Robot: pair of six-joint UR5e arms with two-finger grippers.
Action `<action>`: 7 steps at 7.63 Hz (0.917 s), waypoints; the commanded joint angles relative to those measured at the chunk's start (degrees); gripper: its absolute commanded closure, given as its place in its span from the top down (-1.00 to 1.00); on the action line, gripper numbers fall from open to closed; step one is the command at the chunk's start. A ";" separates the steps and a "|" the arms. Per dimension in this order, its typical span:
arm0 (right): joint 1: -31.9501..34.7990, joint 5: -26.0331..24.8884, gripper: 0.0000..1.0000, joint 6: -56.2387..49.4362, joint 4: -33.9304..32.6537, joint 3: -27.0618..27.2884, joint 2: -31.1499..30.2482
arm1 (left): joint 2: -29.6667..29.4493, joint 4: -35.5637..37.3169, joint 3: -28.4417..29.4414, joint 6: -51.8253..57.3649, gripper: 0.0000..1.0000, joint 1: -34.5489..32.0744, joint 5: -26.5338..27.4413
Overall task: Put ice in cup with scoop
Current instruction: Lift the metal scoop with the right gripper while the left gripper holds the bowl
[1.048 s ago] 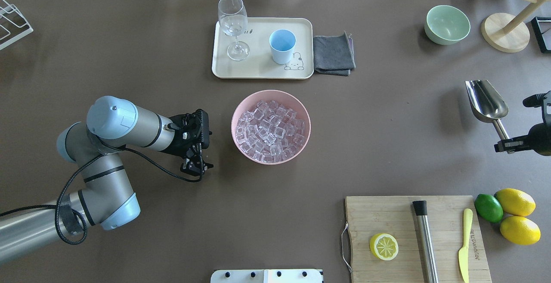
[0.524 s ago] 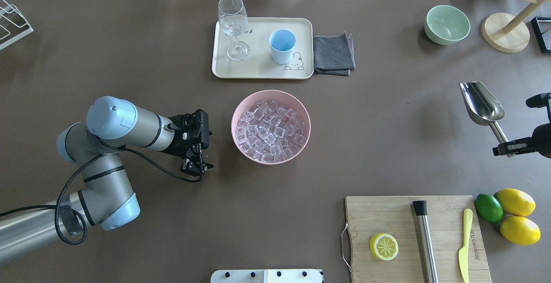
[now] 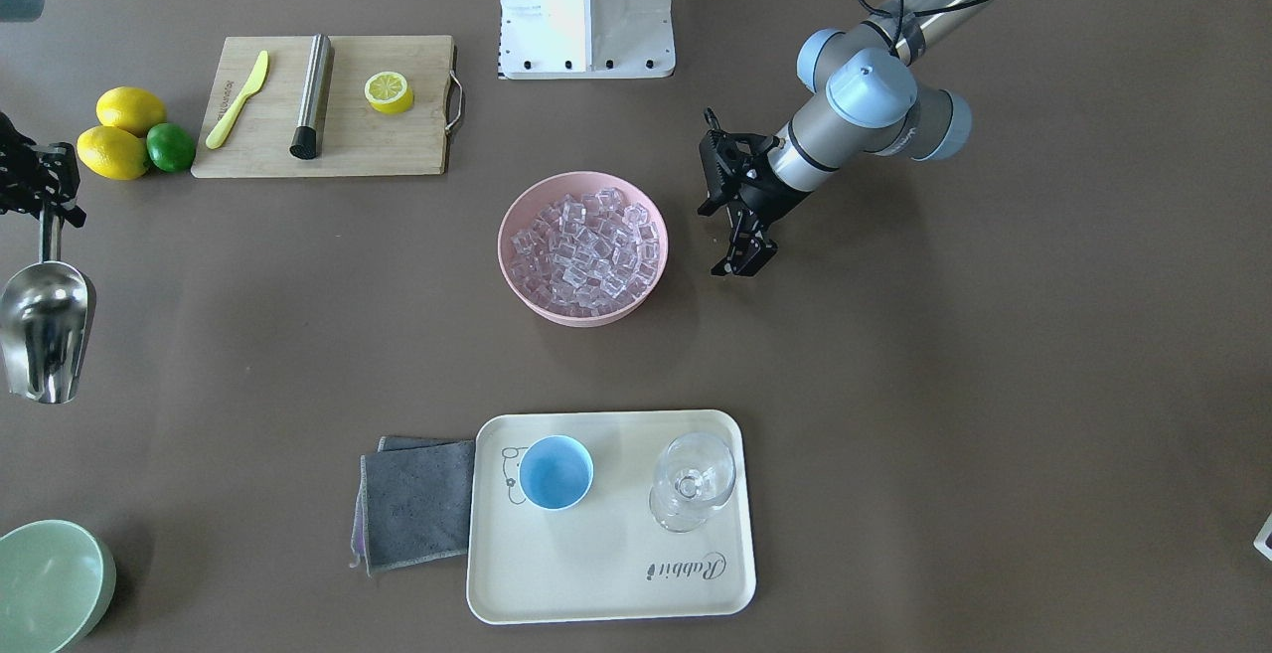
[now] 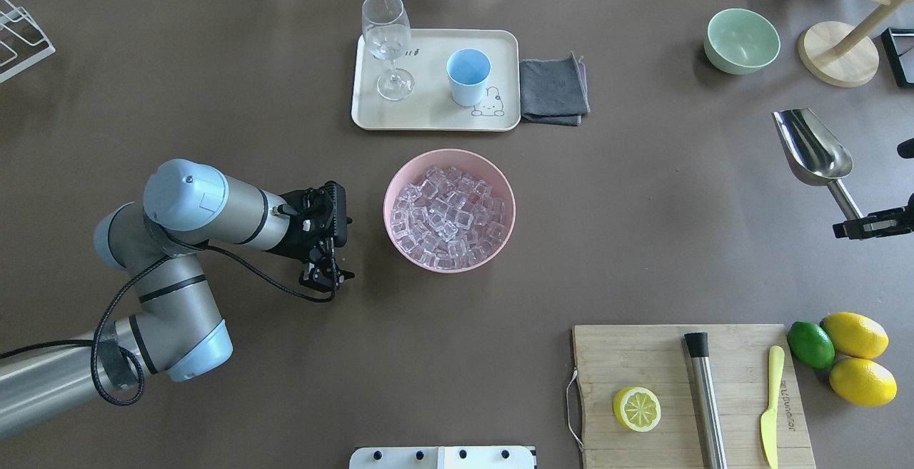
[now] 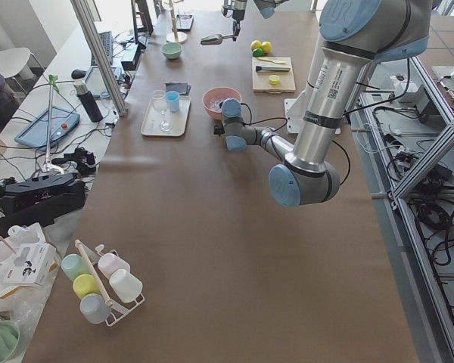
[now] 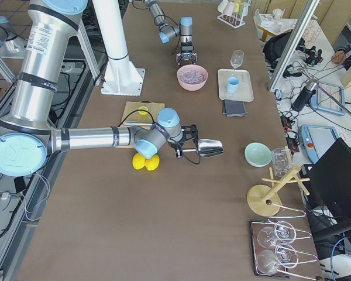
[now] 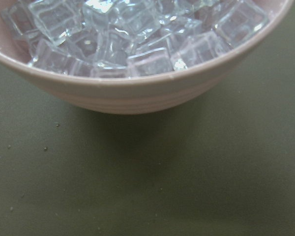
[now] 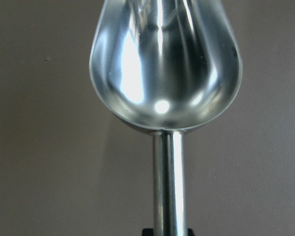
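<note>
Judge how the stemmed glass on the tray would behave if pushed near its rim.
The wine glass stands upright on a thin stem over a small foot, so a push near the rim would probably tip it. Its clear wall looks fragile and likely slippery to grip. A low push might slide it on the smooth tray.

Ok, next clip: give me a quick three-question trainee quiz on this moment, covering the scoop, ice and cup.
1. True or false: the shiny steel scoop in the right tool holds clear ice cubes.
2. The small light-blue cup stands on: A) bamboo board, B) cream tray, C) grey cloth.
3. Which tool hangs beside the pink bowl?
Key: 1 false, its trough is empty; 2 B; 3 the left tool.
</note>
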 commanded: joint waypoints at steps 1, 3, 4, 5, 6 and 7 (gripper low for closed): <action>3.82 2.99 -1.00 -8.98 -2.46 1.15 0.11 | 0.08 0.00 0.00 0.00 0.99 -0.06 -0.05; 4.10 4.33 -1.00 -16.50 -4.84 5.37 -1.47 | 0.87 -0.87 0.00 0.00 0.99 0.02 -0.05; 4.10 4.77 -1.00 -20.74 -5.37 5.81 -1.30 | 2.27 -2.88 0.00 0.00 0.99 0.02 -0.13; 4.19 4.86 -1.00 -23.66 -5.46 6.42 0.10 | 4.02 -5.51 0.00 0.00 0.99 0.02 -0.13; 4.19 4.95 -1.00 -26.82 -6.85 7.04 2.02 | 4.56 -6.06 0.00 0.00 0.99 0.11 -0.13; 4.19 4.86 -1.00 -32.25 -15.74 9.13 6.65 | 4.57 -6.06 0.00 0.00 0.99 0.11 -0.13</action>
